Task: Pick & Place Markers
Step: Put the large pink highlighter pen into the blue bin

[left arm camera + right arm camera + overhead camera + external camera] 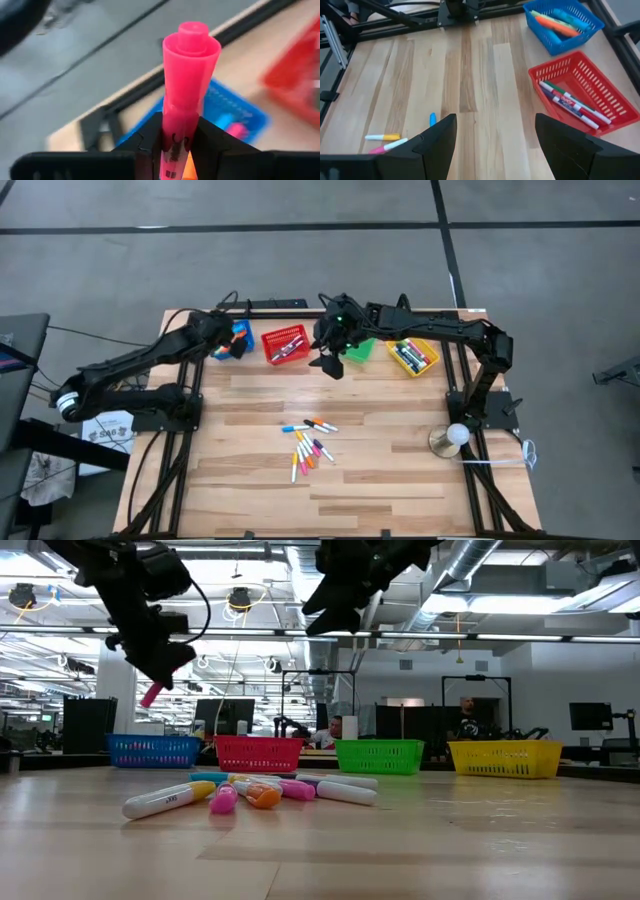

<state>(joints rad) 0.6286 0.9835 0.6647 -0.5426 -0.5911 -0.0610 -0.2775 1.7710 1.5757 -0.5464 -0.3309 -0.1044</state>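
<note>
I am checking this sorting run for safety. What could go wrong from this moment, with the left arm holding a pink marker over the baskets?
1. The left gripper grips the pink marker only near its upper end, so it may tilt or slip and miss the blue basket.
2. The right gripper hangs open near the red basket, well apart from the left arm; they might collide only if they move closer.
3. The loose markers lie crowded, so a grasp may push neighbours.
</note>
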